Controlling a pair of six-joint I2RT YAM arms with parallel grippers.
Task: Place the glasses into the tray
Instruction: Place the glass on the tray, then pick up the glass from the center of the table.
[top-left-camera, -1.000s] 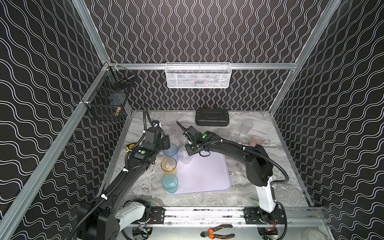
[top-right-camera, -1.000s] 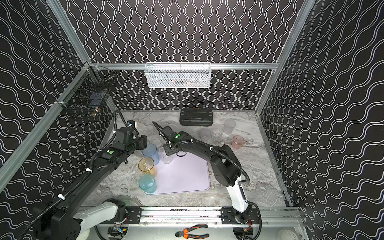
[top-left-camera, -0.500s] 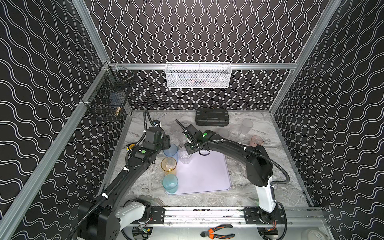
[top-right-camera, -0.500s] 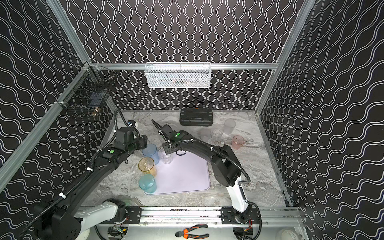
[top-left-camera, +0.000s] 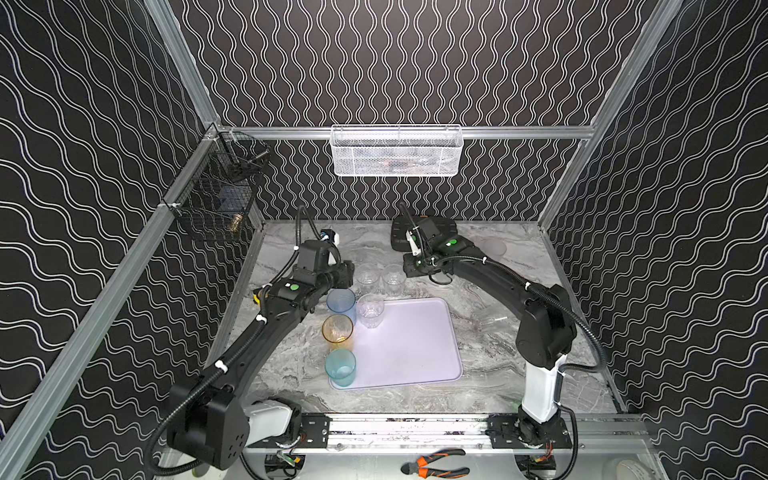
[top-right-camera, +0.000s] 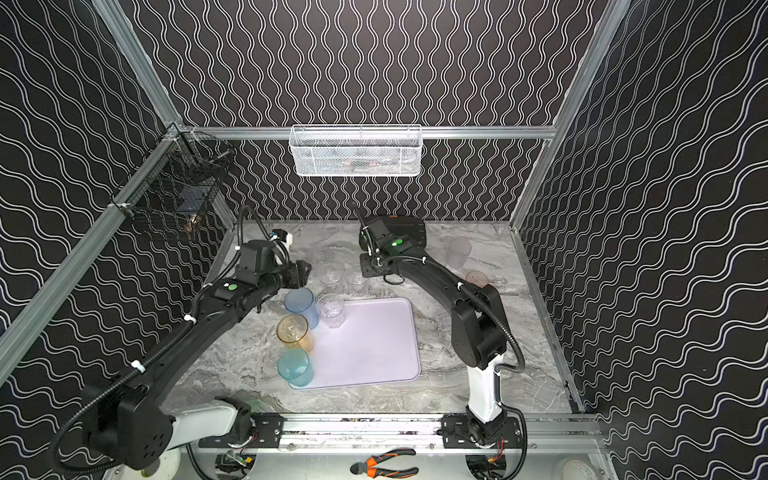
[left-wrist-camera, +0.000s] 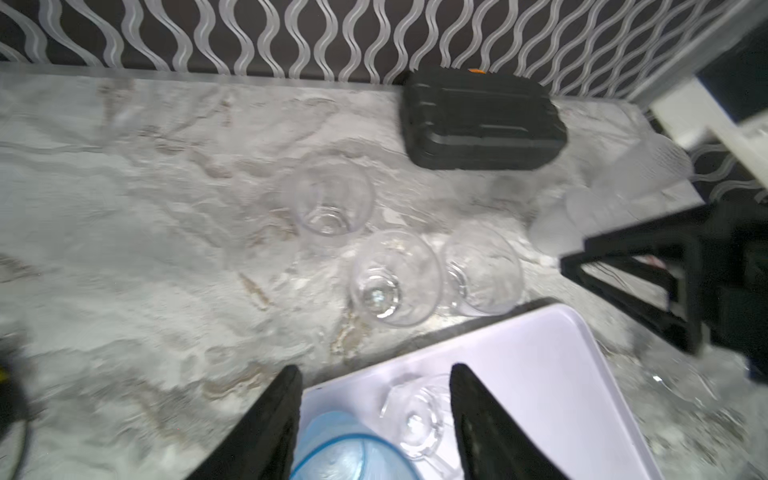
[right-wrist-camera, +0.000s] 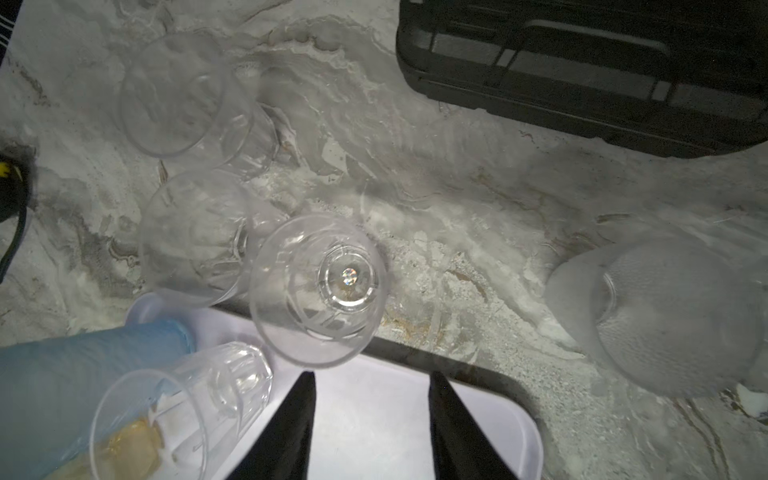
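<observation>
Your left gripper (left-wrist-camera: 374, 368) stands open and empty just behind the blue glass (top-left-camera: 340, 301), which heads a row with amber (top-left-camera: 337, 330) and teal (top-left-camera: 340, 365) along the left rim of the tray (top-left-camera: 415, 353), beside one clear glass (top-left-camera: 370, 309); a careless reach could tip it. The right gripper (right-wrist-camera: 372, 374), likewise open and empty, hangs near the far rim, where the clear pair (top-left-camera: 368, 276) off the tray stands close together, so closing on one could shove the other. The grey marbled table (top-left-camera: 498, 374) camouflages clear glass, and wavy black walls (top-left-camera: 415, 62) enclose it, with a black case (left-wrist-camera: 478, 124) at the rear.
</observation>
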